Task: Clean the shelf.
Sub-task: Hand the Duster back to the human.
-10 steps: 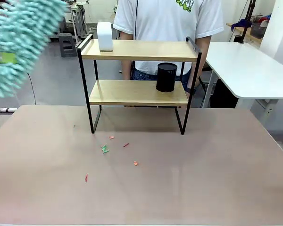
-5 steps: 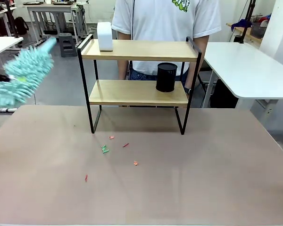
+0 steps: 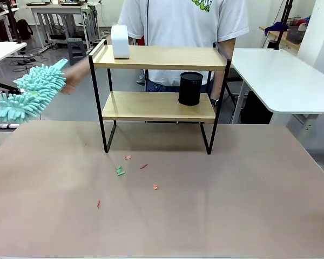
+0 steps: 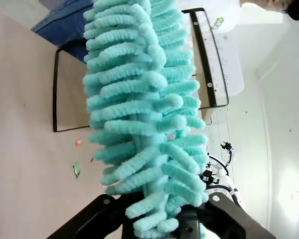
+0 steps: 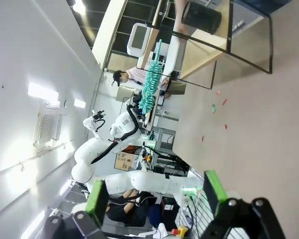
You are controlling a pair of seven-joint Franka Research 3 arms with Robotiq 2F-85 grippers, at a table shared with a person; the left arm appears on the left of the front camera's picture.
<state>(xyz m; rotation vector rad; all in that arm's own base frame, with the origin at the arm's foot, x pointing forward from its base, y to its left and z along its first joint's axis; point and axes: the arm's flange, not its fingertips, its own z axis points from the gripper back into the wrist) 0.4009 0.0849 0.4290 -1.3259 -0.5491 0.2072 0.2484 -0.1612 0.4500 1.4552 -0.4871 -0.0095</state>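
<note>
Left gripper (image 4: 159,224) clamps a fluffy turquoise microfibre duster (image 3: 29,94) at frame left; the 2-tier wooden, black-framed shelf (image 3: 159,81) lies rightward, nearer this arm.

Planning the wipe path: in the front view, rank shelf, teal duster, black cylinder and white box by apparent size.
1. shelf
2. teal duster, though it is nearer the camera, so its rank is unsure
3. black cylinder and white box: look alike, not ranked
</note>
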